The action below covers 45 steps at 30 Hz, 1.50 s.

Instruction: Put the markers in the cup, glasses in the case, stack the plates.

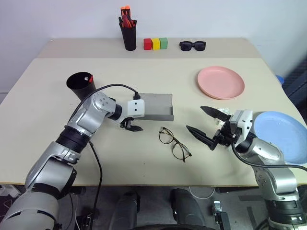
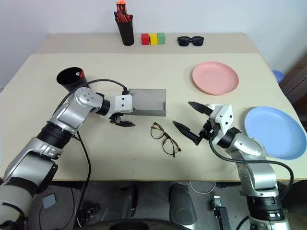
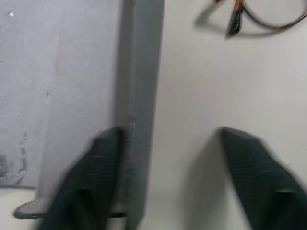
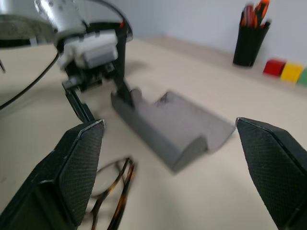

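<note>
Head views: a red-and-black marker (image 1: pixel 89 78) leans inside the cup (image 1: pixel 79 86), so that part looks done. The glasses (image 1: pixel 174 143) lie folded up on the table just in front of the open grey case (image 1: pixel 156 107), long axis slanting away from the case's front right corner. The pink plate (image 1: pixel 221 82) and blue plate (image 1: pixel 282 135) sit well apart, right of the case: 2 jobs remain.

Left wrist view: the left gripper (image 3: pixel 163 182) is spread, 1 finger at the case's front wall.

Right wrist view: the right gripper (image 4: pixel 175 167) gapes wide, empty, facing the case over the glasses.
</note>
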Motion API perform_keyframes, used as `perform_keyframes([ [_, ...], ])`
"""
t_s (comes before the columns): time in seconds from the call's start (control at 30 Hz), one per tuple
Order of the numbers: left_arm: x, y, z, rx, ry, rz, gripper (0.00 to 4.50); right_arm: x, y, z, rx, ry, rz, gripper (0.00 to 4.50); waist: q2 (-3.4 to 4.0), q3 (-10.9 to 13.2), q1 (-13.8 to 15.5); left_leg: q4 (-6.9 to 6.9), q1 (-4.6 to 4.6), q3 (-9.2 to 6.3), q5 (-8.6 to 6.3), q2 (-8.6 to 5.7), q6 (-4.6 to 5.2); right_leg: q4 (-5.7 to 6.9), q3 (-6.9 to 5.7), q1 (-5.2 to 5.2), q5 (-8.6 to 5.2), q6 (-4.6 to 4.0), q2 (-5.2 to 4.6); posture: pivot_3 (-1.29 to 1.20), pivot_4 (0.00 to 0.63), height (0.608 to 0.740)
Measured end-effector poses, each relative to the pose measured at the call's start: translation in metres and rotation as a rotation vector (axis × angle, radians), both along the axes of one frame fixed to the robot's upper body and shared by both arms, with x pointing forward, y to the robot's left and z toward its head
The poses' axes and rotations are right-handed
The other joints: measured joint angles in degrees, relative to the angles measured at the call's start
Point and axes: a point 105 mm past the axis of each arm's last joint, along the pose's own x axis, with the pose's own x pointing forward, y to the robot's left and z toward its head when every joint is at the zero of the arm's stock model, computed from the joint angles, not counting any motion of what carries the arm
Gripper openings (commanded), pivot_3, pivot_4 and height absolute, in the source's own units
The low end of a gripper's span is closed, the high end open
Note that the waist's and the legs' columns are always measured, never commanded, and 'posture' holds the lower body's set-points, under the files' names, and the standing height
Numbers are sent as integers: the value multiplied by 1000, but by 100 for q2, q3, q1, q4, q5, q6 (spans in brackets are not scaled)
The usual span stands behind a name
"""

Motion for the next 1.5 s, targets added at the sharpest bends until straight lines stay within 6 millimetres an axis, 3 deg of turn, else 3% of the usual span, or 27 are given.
perform_keyframes([
  [0.17,-20,-4,23,-162,0,18,3291,-10,-22,-11,-92,80,-47,4500,-2,1,0,0,2,0,-1,1,1,0,0,2,0,0,0,0,150,740],
  [0.3,-37,5,22,-228,55,30,3291,-18,-35,-14,-159,107,-46,4500,-1,1,-16,1,4,1,-1,1,1,-1,0,4,0,-1,0,0,150,740],
  [0.4,-54,6,29,-420,56,-17,3291,-29,-41,-18,-234,165,2,4500,2,0,-4,0,2,2,-2,4,4,-7,0,5,-1,-2,-1,0,150,740],
  [0.43,-59,5,33,-487,50,-31,3291,-31,-40,-20,-241,187,22,4500,-3,2,14,2,3,2,-2,4,4,-6,0,5,0,-3,-2,0,150,740],
  [0.6,-90,36,42,-451,193,-94,3291,-31,-19,-13,-200,209,136,4500,-7,5,-27,5,9,4,-2,10,4,-5,0,7,-7,-28,5,0,150,740],
  [0.8,-122,65,29,-341,302,-210,3291,-26,1,-20,-160,330,266,4500,-8,6,33,4,1,4,-3,11,4,-16,0,6,-8,-33,5,0,150,740],
  [0.97,-132,72,25,-314,284,-261,3291,-11,8,-27,-155,384,314,4500,-6,6,112,3,2,7,-3,12,4,-18,0,5,-8,-37,5,0,150,740],
  [1.13,-133,75,16,-311,229,-216,3291,4,24,-52,-142,428,346,4500,-6,7,109,-4,1,8,-3,13,4,-17,0,-2,-5,-32,5,0,150,740],
  [1.27,-131,71,15,-341,179,-172,3291,11,27,-56,-166,438,363,4500,-5,7,110,2,2,10,-3,13,4,-16,0,1,-4,-31,5,0,150,740],
  [1.5,-130,66,14,-364,140,-135,3291,7,36,-60,-190,473,427,4500,-5,7,112,-4,3,10,-3,17,4,-14,0,-2,2,-20,10,0,150,740],
])
